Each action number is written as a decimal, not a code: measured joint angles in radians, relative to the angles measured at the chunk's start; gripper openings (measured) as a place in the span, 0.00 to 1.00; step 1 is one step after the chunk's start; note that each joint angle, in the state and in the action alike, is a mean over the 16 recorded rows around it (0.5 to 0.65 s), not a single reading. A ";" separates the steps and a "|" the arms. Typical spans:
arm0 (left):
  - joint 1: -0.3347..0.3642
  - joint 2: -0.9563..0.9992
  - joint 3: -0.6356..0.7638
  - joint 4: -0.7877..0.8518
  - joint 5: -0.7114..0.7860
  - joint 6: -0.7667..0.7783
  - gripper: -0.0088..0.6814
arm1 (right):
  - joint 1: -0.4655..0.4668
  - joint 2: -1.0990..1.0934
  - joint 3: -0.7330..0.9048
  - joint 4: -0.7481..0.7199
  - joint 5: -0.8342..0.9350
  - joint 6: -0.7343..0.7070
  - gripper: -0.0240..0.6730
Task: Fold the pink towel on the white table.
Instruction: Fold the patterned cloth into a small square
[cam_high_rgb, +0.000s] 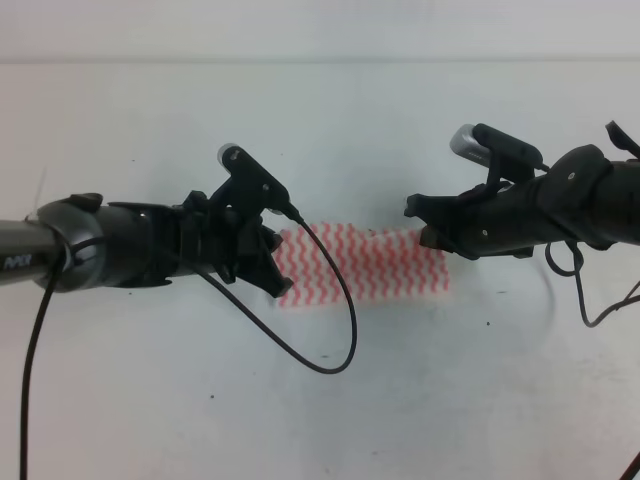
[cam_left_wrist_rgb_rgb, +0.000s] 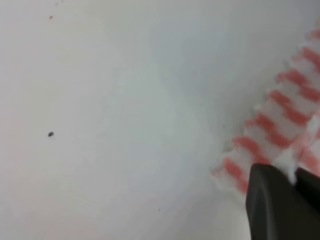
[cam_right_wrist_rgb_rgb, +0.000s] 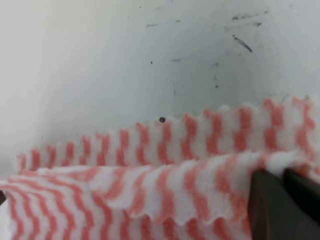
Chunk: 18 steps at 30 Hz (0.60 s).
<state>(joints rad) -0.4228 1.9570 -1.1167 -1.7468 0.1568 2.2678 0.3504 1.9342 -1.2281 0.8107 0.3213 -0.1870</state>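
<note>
The pink towel, zigzag striped in pink-red and white, lies on the white table between my two grippers. My left gripper is at its left edge. In the left wrist view, the left gripper is shut with a bit of the towel corner pinched in it. My right gripper is at the towel's right end. In the right wrist view, the right gripper is shut on the edge of a raised upper layer of the towel, with a flat layer behind it.
A black cable loops from the left arm down onto the table in front of the towel. Another cable hangs by the right arm. Small dark specks and scuffs mark the tabletop.
</note>
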 joint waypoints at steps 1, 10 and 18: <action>0.000 0.001 0.000 0.000 -0.002 0.000 0.06 | 0.000 -0.001 0.000 0.000 0.000 0.000 0.01; 0.000 -0.003 -0.011 0.000 -0.034 -0.013 0.32 | 0.000 -0.001 0.000 0.000 0.003 0.000 0.01; 0.000 -0.059 -0.044 0.000 -0.070 -0.089 0.51 | 0.000 0.002 0.000 -0.001 0.004 -0.001 0.01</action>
<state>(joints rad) -0.4228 1.8978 -1.1609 -1.7468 0.0868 2.1790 0.3507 1.9358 -1.2282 0.8098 0.3255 -0.1876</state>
